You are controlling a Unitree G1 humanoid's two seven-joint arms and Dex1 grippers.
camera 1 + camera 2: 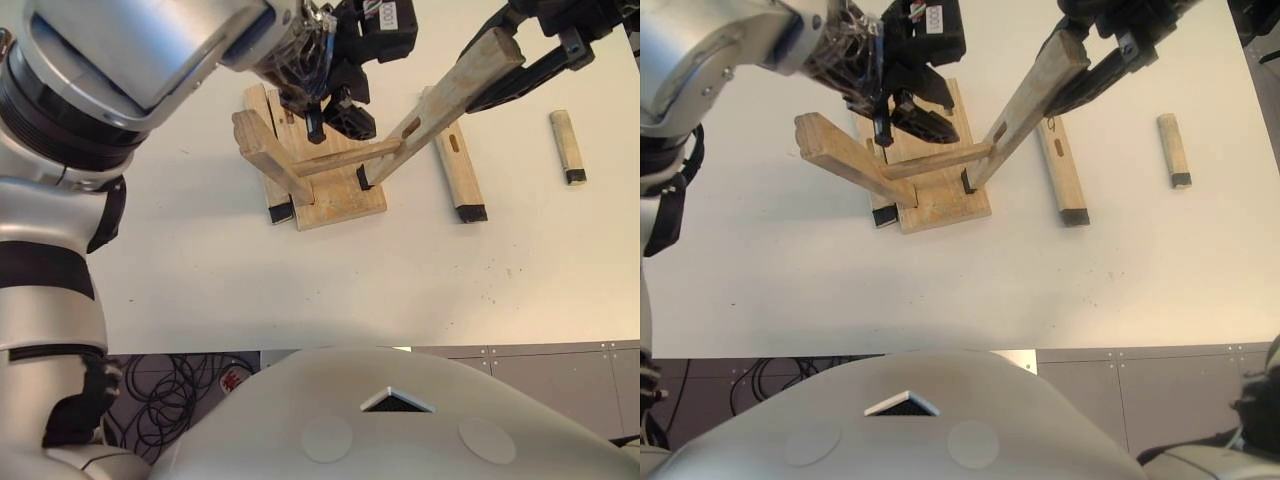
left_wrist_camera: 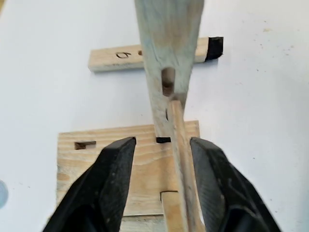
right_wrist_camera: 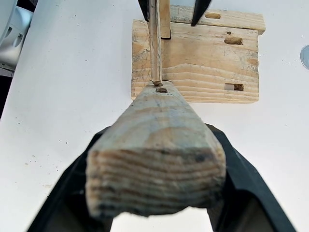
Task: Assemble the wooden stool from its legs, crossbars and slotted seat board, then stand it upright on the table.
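Leaning toward 2 o'clock, a leg [image 1: 440, 105] is clamped in the right pincer [image 1: 497, 62], apparently so the crossbar [image 1: 350, 158] seats in its slot; the left pincer [image 2: 161, 142] is spread astride that crossbar.

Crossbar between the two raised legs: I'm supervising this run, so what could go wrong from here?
1. The crossbar only just meets the slot in the tilted leg. It could slip out, since the fingers of the left gripper straddle it open.
2. The right gripper holds that leg by its top end, leaning. Pushing might lever its foot off the seat board or shift the board.
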